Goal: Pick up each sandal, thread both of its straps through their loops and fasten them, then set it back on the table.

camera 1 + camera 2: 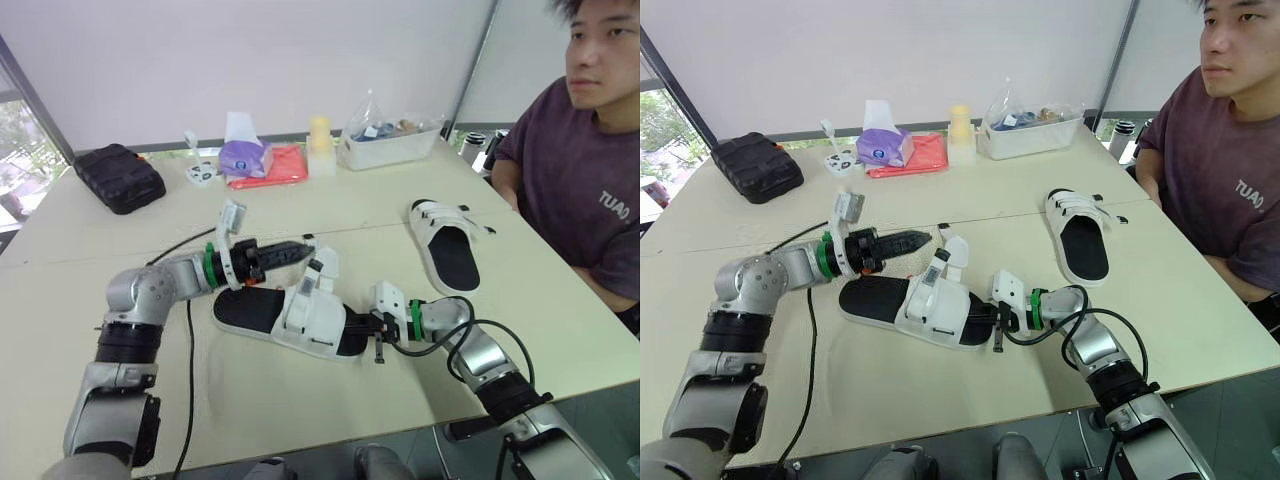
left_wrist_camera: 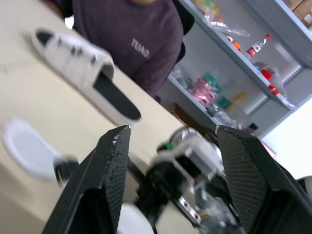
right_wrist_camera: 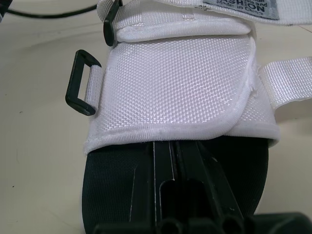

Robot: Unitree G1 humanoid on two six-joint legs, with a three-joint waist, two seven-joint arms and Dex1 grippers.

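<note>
Reaching in at the toe end of the near sandal (image 1: 310,320), the right gripper (image 1: 380,328) lies along the black footbed (image 3: 117,195) under the white upper (image 3: 175,83); whether it grips cannot be told. The sandal lies mid-table (image 1: 300,410), 1 strap (image 1: 322,268) standing up. Just beside that strap hovers the left gripper (image 1: 290,251), half open and empty. The second sandal (image 1: 447,245) lies farther right, near a seated person (image 1: 590,190).

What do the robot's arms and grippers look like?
The left arm and right arm are silver-grey metal with black joint sections. Each wrist has a green ring and white housing. The left gripper and right gripper are black. Black cables loop around the right arm.
</note>
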